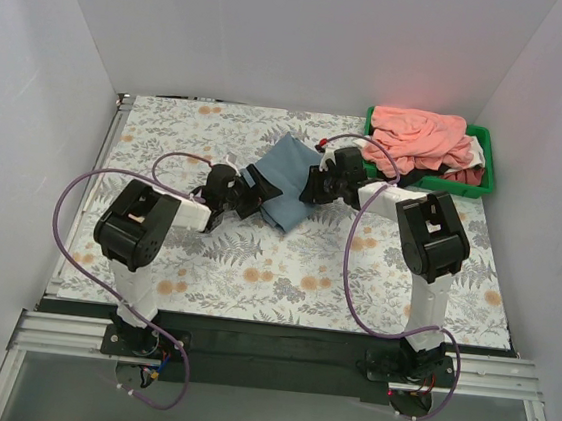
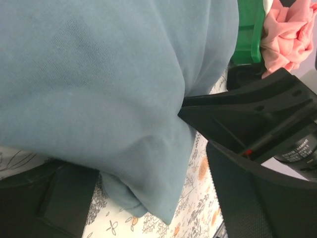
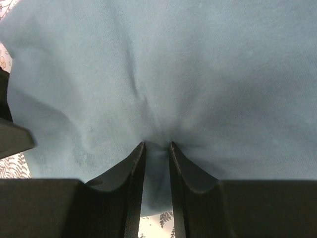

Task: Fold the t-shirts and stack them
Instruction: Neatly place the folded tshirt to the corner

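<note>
The dusty grey-blue soft cloth t-shirt (image 1: 287, 176) lies bunched at the middle of the grey floral-print table (image 1: 255, 268), between the 2 arms. Its cloth is plain and matte, gathered into rounded folds, with creases running toward the right pincer (image 3: 157, 161). That pincer's 2 black fingers stand almost together, pinching a small ridge of it. The left pincer (image 1: 257, 196) is spread wide, with the shirt's bulging edge between its fingers. Crumpled salmon-pink shirts (image 1: 420, 135) are heaped in the green plastic bin (image 1: 486, 162) at the far right.
</note>
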`<state>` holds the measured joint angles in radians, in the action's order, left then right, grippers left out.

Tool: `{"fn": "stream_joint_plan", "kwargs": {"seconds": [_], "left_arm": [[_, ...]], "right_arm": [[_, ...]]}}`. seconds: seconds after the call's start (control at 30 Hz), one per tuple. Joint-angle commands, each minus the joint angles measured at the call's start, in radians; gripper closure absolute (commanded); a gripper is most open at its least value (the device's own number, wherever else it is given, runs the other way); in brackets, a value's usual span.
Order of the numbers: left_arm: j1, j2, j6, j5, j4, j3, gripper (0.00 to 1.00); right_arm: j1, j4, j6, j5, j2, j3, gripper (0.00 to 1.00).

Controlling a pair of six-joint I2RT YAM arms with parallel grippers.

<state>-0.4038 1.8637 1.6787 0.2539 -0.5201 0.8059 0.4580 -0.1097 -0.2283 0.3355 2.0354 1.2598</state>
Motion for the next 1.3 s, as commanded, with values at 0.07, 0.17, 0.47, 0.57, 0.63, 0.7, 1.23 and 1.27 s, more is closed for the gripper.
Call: {"fn": "stream_joint_plan", "kwargs": {"seconds": [0.07,0.17,0.47,0.57,0.63,0.7,1.23,1.27], "left_arm": [[-0.023,0.069,-0.033,-0.022,0.124,-0.002,0.42],[-0.021,0.072,-0.045,-0.044,0.130,-0.004,0.57],[-0.023,0.077,-0.135,-0.087,0.201,0.061,1.00],[-0.023,0.025,-0.227,-0.119,0.218,0.076,1.00],[-0.020,0.000,-0.330,-0.148,0.268,0.099,1.00],[-0.015,-0.015,-0.457,-0.156,0.320,0.163,1.00],[0.180,0.086,-1.105,-0.142,0.638,0.472,1.00],[0.192,0.095,-1.149,-0.153,0.640,0.484,1.00]], "right_arm": [[0.004,0.008,-0.017,0.043,-0.007,-0.023,0.69],[0.005,0.008,-0.014,0.040,-0.030,-0.031,0.69],[0.004,0.013,0.017,0.002,-0.151,-0.063,0.69],[-0.001,0.019,0.038,-0.029,-0.196,-0.074,0.66],[-0.007,0.022,0.050,-0.047,-0.245,-0.080,0.58],[-0.019,0.027,0.067,-0.078,-0.300,-0.085,0.46],[-0.185,0.027,0.130,-0.176,-0.552,-0.163,0.35],[-0.194,0.025,0.130,-0.174,-0.564,-0.168,0.35]]}}
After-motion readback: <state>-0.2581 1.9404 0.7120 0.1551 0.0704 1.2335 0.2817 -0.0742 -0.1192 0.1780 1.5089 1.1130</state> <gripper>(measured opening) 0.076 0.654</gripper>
